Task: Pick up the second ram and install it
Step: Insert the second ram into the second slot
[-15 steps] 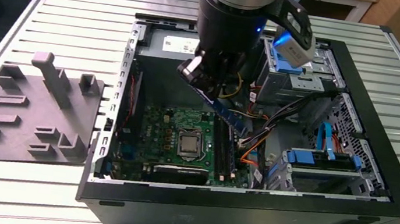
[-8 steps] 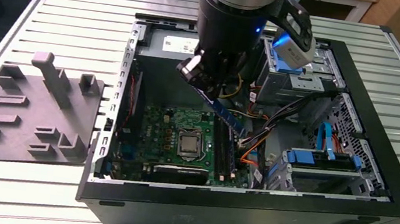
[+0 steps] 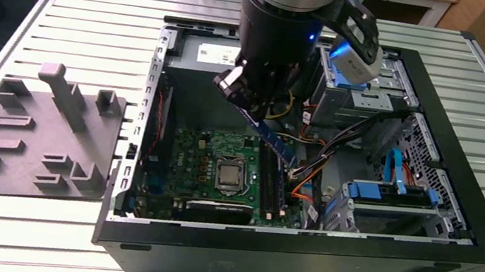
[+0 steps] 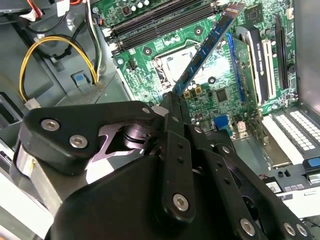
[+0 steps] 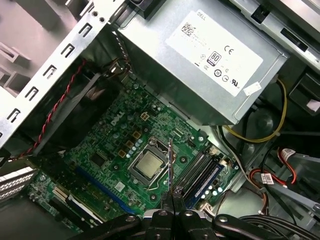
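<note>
Noted gripper (image 4: 171,99) clamped tight on one end of the second ram (image 4: 207,47), held between both fingers (image 4: 180,125). Saw the stick jutting out past the fingertips, tilted, hanging above the motherboard (image 4: 220,95) inside the open computer case (image 3: 301,258). Logged CPU socket (image 5: 148,165) straight beyond the fingertips and memory slots (image 5: 197,170) just beside. Not yet seated in a slot.

Printed label (image 5: 215,52) (white) — power supply (image 5: 150,70).

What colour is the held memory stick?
The thin flat memory stick is blue; clearest in the second wrist view.
</note>
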You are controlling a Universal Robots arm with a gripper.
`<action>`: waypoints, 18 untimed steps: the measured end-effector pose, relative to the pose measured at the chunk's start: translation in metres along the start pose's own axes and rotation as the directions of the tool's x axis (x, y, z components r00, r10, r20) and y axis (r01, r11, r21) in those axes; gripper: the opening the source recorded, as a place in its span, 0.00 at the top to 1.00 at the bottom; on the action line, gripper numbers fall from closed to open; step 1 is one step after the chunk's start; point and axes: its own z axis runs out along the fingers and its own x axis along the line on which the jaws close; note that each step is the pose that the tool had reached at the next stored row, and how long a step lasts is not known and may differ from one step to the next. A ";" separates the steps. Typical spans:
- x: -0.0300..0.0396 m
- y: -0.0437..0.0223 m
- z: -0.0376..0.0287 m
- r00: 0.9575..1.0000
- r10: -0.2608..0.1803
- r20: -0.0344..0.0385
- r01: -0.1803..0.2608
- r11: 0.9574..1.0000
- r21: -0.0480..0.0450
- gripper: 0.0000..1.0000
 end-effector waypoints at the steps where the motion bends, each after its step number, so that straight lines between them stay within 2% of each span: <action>1: 0.0000 0.0000 0.0000 1.000 0.005 0.000 -0.005 1.000 0.000 0.88; 18: 0.0000 0.0000 0.0001 0.998 0.059 0.002 -0.059 0.998 0.002 0.88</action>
